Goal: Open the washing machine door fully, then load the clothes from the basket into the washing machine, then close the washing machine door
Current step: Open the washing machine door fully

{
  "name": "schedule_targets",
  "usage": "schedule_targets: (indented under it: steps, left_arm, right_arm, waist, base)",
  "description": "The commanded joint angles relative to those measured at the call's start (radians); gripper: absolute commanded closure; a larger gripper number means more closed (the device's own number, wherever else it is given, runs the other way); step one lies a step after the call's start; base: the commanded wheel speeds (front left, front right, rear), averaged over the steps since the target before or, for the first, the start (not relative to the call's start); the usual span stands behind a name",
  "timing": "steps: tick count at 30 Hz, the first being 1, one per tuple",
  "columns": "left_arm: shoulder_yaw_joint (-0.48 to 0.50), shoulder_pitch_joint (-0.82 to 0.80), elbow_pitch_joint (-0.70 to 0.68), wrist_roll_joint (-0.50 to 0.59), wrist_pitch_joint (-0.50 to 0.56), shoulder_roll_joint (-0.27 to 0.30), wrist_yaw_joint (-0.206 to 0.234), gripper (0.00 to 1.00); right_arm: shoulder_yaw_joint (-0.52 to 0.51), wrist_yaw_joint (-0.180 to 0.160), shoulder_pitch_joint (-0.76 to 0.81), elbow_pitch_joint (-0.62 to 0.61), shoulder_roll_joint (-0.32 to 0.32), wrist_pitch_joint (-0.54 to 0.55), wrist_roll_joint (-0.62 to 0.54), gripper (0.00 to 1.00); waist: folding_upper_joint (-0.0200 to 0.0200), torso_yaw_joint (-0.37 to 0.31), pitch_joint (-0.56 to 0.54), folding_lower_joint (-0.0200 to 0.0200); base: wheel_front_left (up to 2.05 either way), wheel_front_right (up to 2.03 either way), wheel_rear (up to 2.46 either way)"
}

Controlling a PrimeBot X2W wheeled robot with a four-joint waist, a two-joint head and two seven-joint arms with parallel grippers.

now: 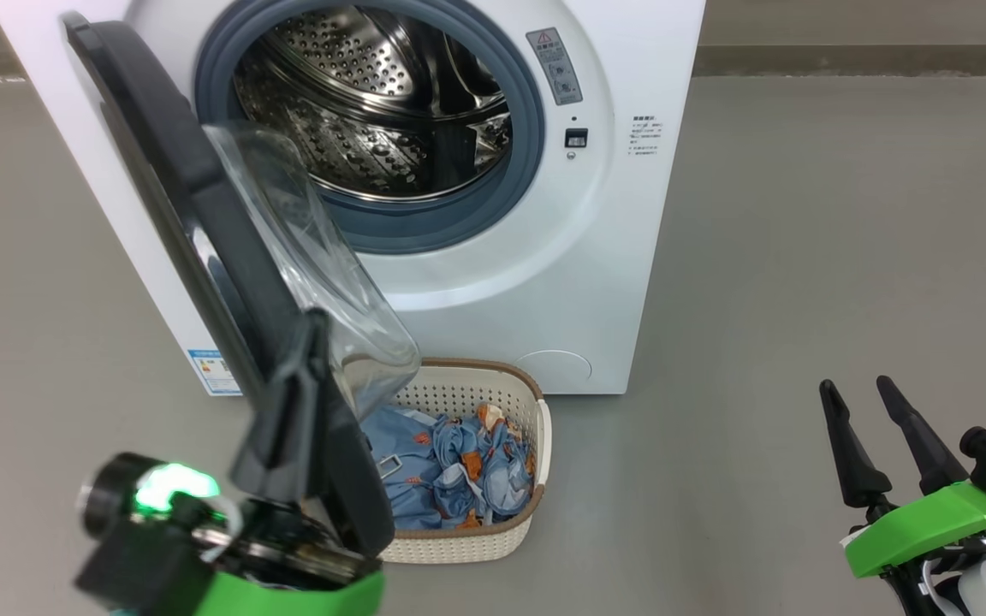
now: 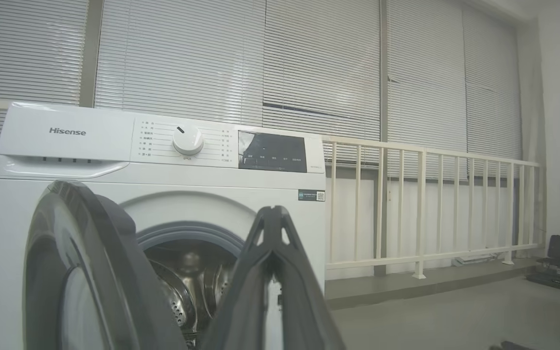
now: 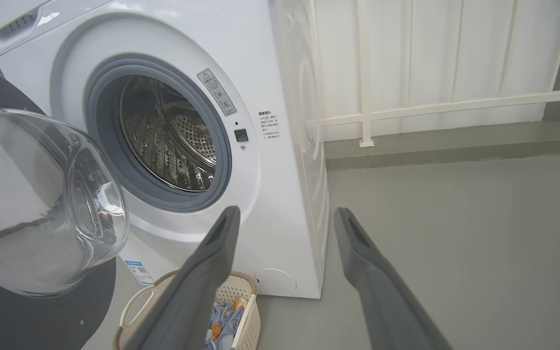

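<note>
Since the large round glossy black door (image 1: 159, 145), clear glass bowl (image 1: 322, 282) at centre, stands part-open above the small cream perforated plastic basket (image 1: 542, 445) of light blue printed clothes (image 1: 450, 462), the swing looks unfinished. Left pincer (image 1: 313, 329), shut and empty, is still over its rim on the outer side: move to the inner face, then push outward steadily, off the glass. Right pincer (image 1: 855, 387) spread, idle, well apart.

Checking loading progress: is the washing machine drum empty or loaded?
Empty, as far as visible: bare perforated steel shows inside the drum, and the clothes lie in the basket.
</note>
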Motion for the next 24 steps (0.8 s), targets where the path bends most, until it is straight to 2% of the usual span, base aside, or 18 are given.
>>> schedule_targets:
  steps: [1,12,24]
  left_arm:
    - [0.016,-0.010,-0.020,-0.007,0.009,0.005,-0.005,1.00]
    - [-0.104,0.014,0.193,-0.068,0.075,0.004,-0.018,1.00]
    - [-0.080,-0.020,0.416,-0.102,0.055,0.005,0.007,1.00]
  right_arm:
    - [0.019,0.005,-0.015,-0.023,-0.014,-0.012,0.012,0.00]
    - [0.027,0.005,-0.021,-0.023,-0.011,-0.012,0.011,0.00]
    - [0.027,0.005,-0.024,-0.017,-0.012,-0.012,0.013,0.00]
  waist:
    - [0.0000,-0.003,0.002,0.0000]
    - [0.0000,-0.034,0.027,0.0000]
    - [0.0000,-0.062,0.034,0.0000]
  base:
    - [0.00,0.00,0.00]
    - [0.00,0.00,0.00]
    - [0.00,0.00,0.00]
